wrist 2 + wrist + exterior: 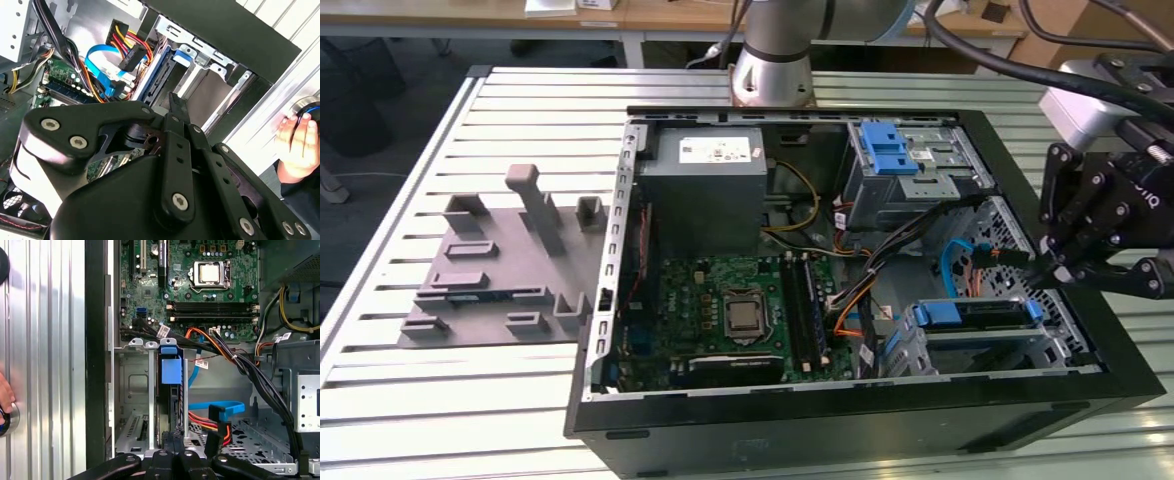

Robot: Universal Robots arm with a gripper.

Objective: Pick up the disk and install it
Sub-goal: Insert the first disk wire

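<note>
The disk (971,318) sits on edge in the silver drive cage (1047,345) at the case's front corner, on the exterior view's right, its blue bracket facing up. In both wrist views it is a dark slab (170,405) (159,75) with a blue tab between metal rails. My black gripper (1051,268) hangs just above and to the right of that cage, apart from the disk. Its fingers (176,105) are pressed together, shut on nothing, and they point down at the disk's edge (176,452).
The open PC case (854,405) lies on a slatted metal table (520,90). Inside are the motherboard (734,310), a grey box (707,170), a second cage with a blue latch (907,160) and loose cables (220,347). A grey fixture (494,260) lies to the left. A person's hand (297,142) rests beside the case.
</note>
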